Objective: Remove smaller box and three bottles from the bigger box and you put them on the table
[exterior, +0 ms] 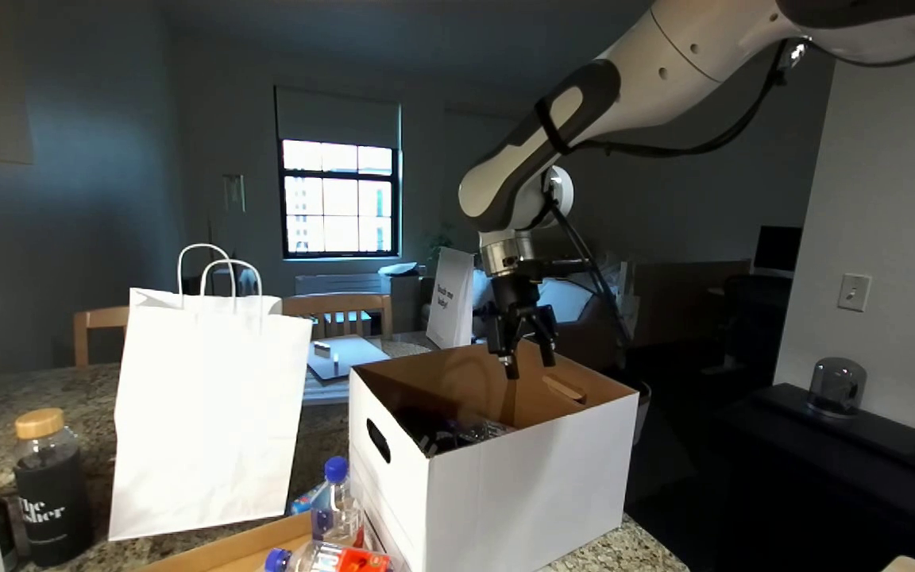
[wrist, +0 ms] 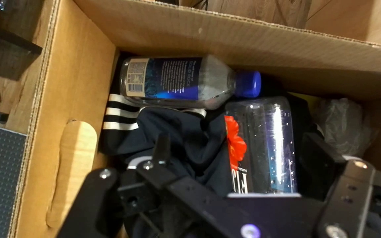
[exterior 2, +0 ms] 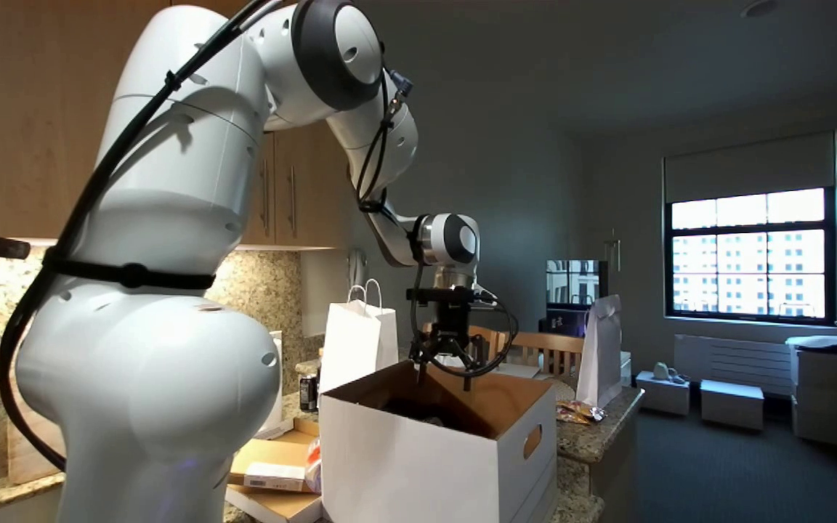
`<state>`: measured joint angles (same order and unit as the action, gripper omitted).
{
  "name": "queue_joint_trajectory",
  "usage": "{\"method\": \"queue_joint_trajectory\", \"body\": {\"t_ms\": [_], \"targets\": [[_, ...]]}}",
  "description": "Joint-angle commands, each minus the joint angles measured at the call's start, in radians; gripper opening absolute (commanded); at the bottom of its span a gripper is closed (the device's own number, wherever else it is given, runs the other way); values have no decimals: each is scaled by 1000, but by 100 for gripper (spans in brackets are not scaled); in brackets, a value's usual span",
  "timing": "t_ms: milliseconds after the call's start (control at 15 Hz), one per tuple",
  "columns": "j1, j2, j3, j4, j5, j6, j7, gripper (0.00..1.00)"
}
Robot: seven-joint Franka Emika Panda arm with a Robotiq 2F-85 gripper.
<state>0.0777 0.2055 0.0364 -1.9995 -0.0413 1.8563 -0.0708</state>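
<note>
The tool (exterior: 530, 369) hangs over the open box (exterior: 529, 496) in both exterior views, its jaws standing apart. Inside, in the wrist view, a blue-capped bottle (wrist: 177, 79) lies on its side along a wall; a flower-labelled bottle (wrist: 261, 145) shows between the jaws, one end hidden behind the tool. Dark cloth (wrist: 177, 127) with white stripes lies beside and between them. Just outside the box, in an exterior view, are an upright bottle (exterior: 336, 512) and a flat-lying bottle (exterior: 346, 558), both with blue caps. A white bag (exterior: 207, 421) stands nearby on the granite bench (exterior: 624, 554).
</note>
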Motion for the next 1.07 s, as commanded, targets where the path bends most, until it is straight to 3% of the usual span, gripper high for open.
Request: {"method": "queue_joint_trajectory", "body": {"t_ms": [0, 333, 533, 733, 1000], "targets": [[-1, 4, 14, 1, 4, 8, 15, 100], [37, 89, 43, 39, -19, 14, 47, 100], [63, 142, 49, 88, -35, 90, 91, 100], [99, 234, 35, 202, -119, 105, 135, 100], [150, 391, 8, 380, -227, -111, 208, 100]]}}
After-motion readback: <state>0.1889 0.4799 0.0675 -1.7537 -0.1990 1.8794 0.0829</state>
